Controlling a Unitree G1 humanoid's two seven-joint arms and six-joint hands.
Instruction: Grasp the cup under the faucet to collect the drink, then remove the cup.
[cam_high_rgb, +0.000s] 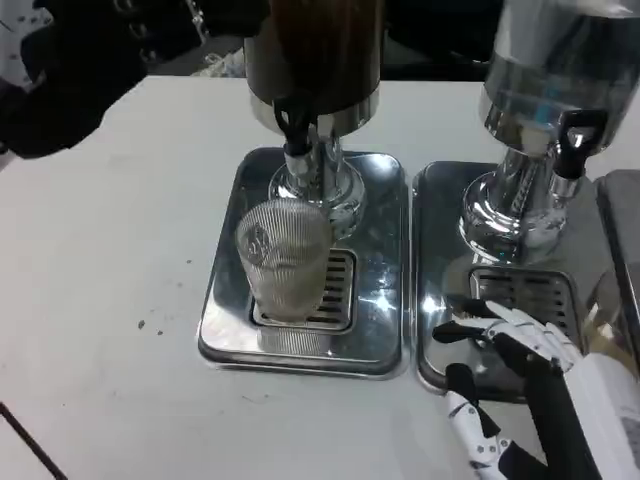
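Under the faucet stands the cup (right robot hand apart)

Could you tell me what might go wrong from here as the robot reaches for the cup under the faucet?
1. The right hand lies open over the neighbouring drip tray; crossing left, it might catch the raised tray edges.
2. The ribbed clear cup stands on the grate under the black faucet; a sideways bump could tip it or shift it off the faucet.

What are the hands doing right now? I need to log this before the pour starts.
Right hand: open, fingers spread over the right drip tray, holding nothing; cup untouched.
Left hand: at the frame's edge, state cannot be told.
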